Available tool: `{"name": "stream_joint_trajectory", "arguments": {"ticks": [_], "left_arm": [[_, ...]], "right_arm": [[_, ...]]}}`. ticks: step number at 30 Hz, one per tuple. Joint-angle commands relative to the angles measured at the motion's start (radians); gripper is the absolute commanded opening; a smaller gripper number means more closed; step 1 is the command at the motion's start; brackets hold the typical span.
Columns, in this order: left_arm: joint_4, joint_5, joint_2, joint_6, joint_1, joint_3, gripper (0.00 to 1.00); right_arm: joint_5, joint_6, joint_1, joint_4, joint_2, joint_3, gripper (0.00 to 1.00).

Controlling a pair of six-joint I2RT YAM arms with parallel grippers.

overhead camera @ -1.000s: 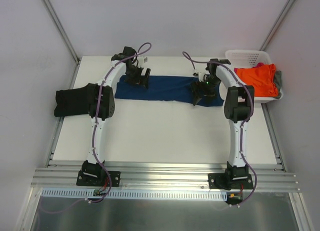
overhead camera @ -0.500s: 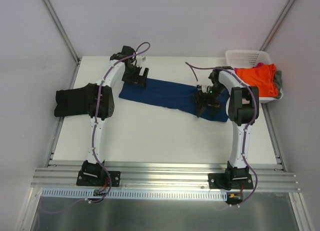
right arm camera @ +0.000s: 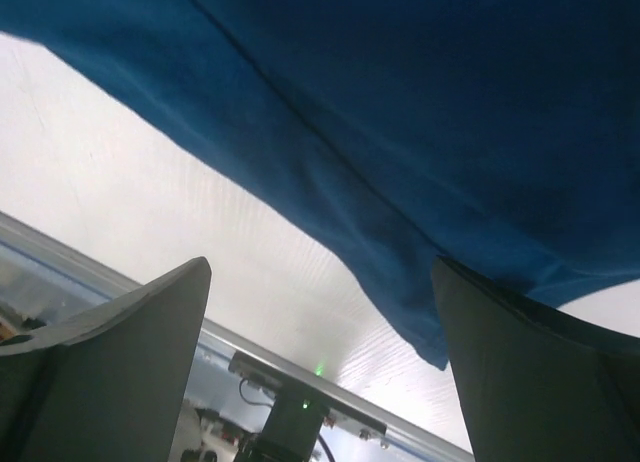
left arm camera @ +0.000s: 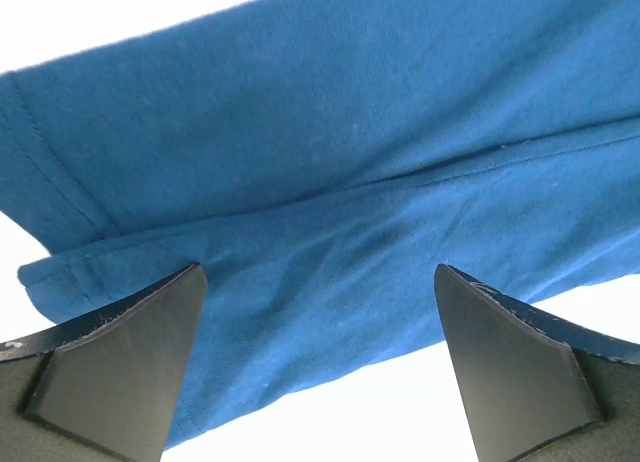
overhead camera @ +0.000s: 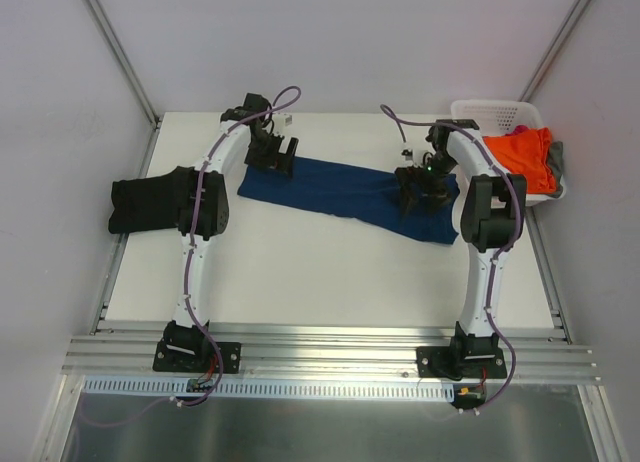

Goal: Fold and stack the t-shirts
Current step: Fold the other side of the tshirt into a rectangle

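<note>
Two spread empty: left hand (overhead camera: 275, 165), right hand (overhead camera: 415, 194); basket (overhead camera: 490, 109) holds orange shirt (overhead camera: 515, 157), grey shirt (overhead camera: 557, 162).

1. A long shirt (overhead camera: 345, 190) is lying across the desk's (overhead camera: 320, 272) back half.
2. A folded shirt (overhead camera: 145, 202) is sitting at the left edge.
3. A basket (overhead camera: 495, 112) is standing back right, holding shirts (overhead camera: 515, 154).
4. Left fingers (left arm camera: 110, 362) and right fingers (right arm camera: 100, 372) are hovering over the long shirt's ends.

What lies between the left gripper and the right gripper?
The navy blue t-shirt stretches from the left gripper to the right gripper, seen in the top view.
</note>
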Motion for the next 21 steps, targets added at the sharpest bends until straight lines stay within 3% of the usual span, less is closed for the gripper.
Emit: {"name": "stream_joint_trajectory", "arguments": {"ticks": [1,8,21], "left_arm": [[-0.021,0.033,-0.003,-0.008,0.002,-0.010,0.99],[-0.023,0.016,-0.001,-0.005,0.001,-0.035,0.99],[-0.043,-0.013,-0.130,0.006,-0.002,-0.249,0.99]], "right_arm": [[0.022,0.042,-0.007,0.023,-0.057,0.065,0.97],[0.059,0.062,-0.009,0.045,0.050,0.125,0.97],[0.107,0.097,-0.007,0.146,0.260,0.457,0.97]]}}
